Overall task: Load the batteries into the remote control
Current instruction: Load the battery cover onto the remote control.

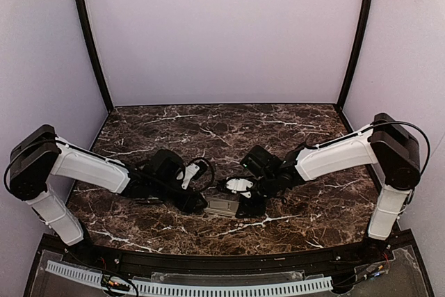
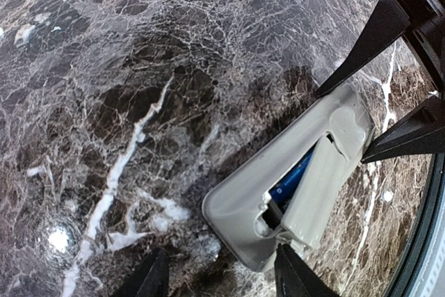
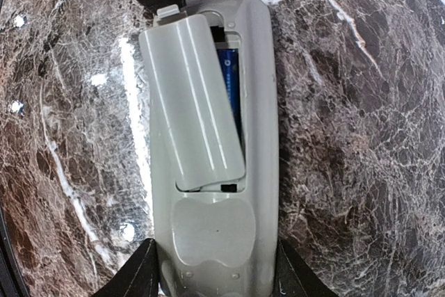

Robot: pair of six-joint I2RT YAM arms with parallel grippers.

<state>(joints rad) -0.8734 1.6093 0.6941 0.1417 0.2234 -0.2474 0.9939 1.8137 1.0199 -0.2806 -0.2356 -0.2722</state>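
Note:
The remote control point(image 3: 208, 234) point(image 1: 222, 206) lies grey back up on the marble table, between both grippers. A loose grey cover point(image 3: 191, 102) rests askew over its battery recess. A strip of blue battery point(image 3: 229, 78) shows beside the cover, and again in the left wrist view point(image 2: 292, 175). My right gripper point(image 3: 217, 273) is shut on the remote, a finger pressed on each long side. My left gripper point(image 2: 222, 279) stands open at the remote's other end. Its right fingertip point(image 2: 285, 255) lies against the cover's near edge, and its left finger is apart from the remote.
The dark marble table point(image 1: 313, 137) is walled by pale panels with black corner posts point(image 1: 90, 39). A white perforated rail point(image 1: 208, 286) runs along the near edge behind the arm bases.

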